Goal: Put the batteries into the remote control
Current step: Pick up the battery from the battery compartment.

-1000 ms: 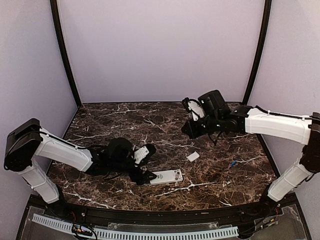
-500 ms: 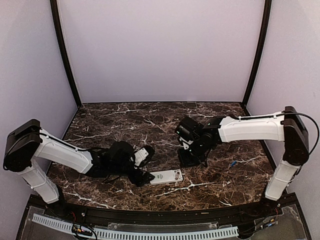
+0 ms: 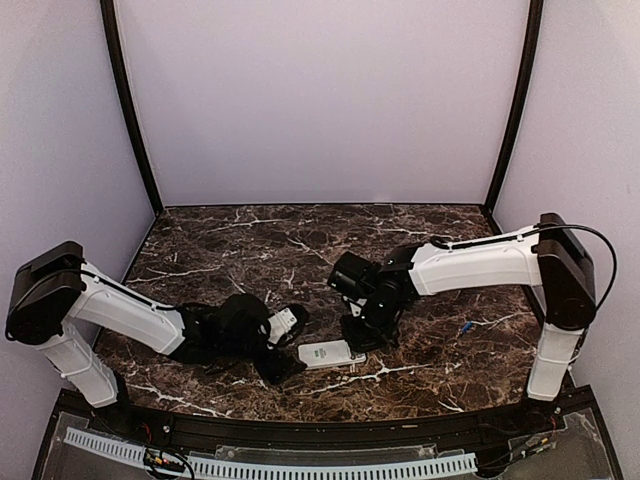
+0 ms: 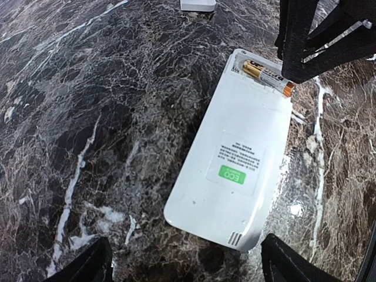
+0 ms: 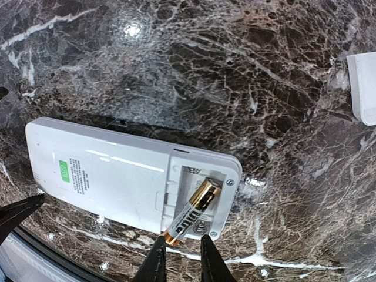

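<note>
My right gripper (image 5: pixel 181 261) has dropped to the remote control (image 5: pixel 111 176), fingers (image 5: pixel 157 261) narrowly apart, grip unclear, at the light, slippery battery (image 5: pixel 191 212) tilted in its open end, best pinched mid-barrel; left gripper (image 4: pixel 188 267) spread wide at the opposite end.

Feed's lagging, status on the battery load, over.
Left gripper open by remote control. Right gripper ajar at battery end. Battery lies askew, unseated. Nothing blocking.
</note>
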